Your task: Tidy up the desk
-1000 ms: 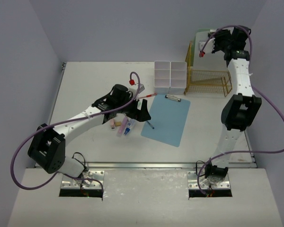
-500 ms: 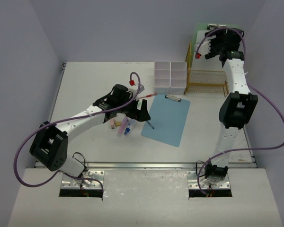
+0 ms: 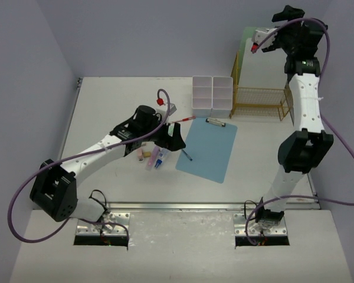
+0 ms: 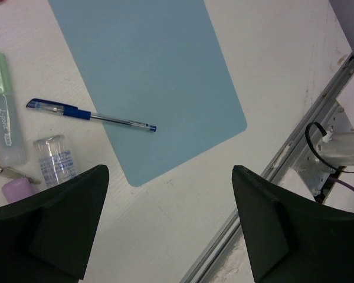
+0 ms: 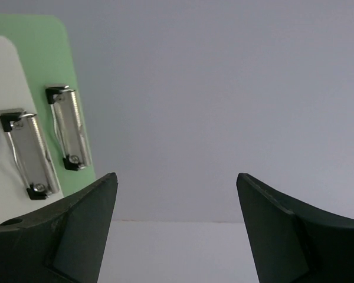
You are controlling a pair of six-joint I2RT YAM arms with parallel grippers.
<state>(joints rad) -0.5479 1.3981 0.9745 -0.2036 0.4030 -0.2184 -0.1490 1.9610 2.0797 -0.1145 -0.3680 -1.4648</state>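
The left jaws hang released over the worktop (image 4: 283, 71), which lies flat beneath them, so I'd shift them toward the pen (image 4: 91, 115) just ahead, straddle its barrel crosswise, descend squarely and avoid the clipboard (image 4: 147, 59) edge, while the right jaws, also released, sit high.

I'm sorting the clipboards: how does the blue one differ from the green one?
The blue clipboard lies flat on the desk; the green clipboard stands upright at the gold wire rack. A blue pen lies partly on the blue clipboard; a white clipboard overlaps the green one. Both have metal clips.
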